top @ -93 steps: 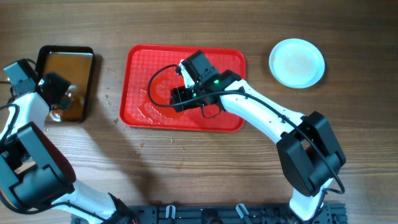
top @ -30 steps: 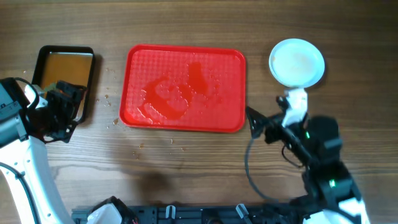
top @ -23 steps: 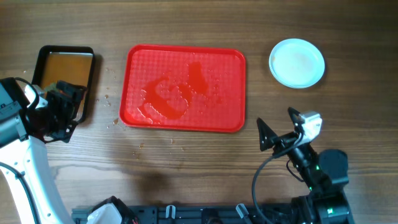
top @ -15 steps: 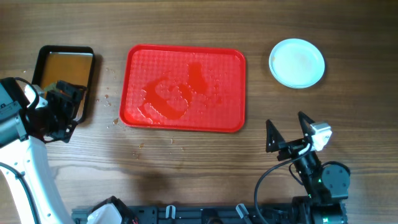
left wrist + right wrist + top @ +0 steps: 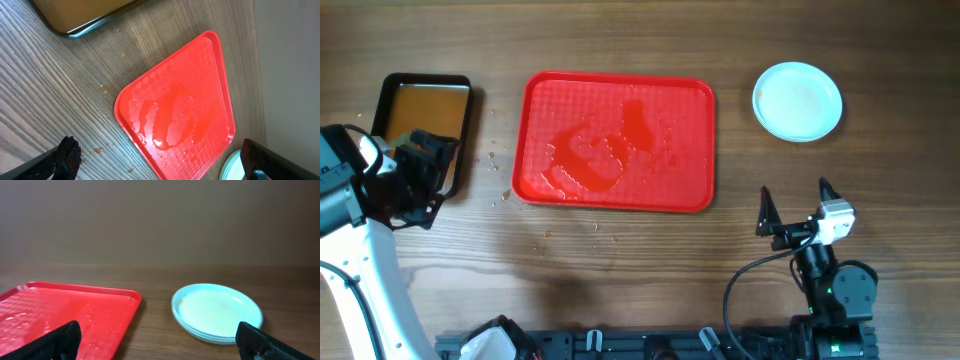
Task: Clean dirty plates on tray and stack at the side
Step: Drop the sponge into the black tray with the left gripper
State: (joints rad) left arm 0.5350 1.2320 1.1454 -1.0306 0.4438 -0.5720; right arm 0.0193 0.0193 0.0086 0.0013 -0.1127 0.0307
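The red tray (image 5: 685,110) lies mid-table with no plate on it, only a film of water (image 5: 585,160). The pale mint plates (image 5: 797,101) sit stacked on the bare wood at the far right, off the tray. My right gripper (image 5: 793,200) is open and empty, at the front right, short of the stack. In the right wrist view the plates (image 5: 217,310) and the tray (image 5: 60,310) lie ahead between the spread fingers (image 5: 62,340). My left gripper (image 5: 428,180) is open and empty, left of the tray. Its view shows the wet tray (image 5: 200,90) and a sliver of the plates (image 5: 230,170).
A black pan (image 5: 424,125) of brownish water stands at the far left, just beyond my left gripper; its corner shows as the pan (image 5: 85,15) in the left wrist view. Small droplets and crumbs (image 5: 505,195) dot the wood by the tray's left edge.
My right arm has pulled back from over the tray toward the table's front edge, with its gripper still open. The left arm has risen; the tray and plates have not moved.
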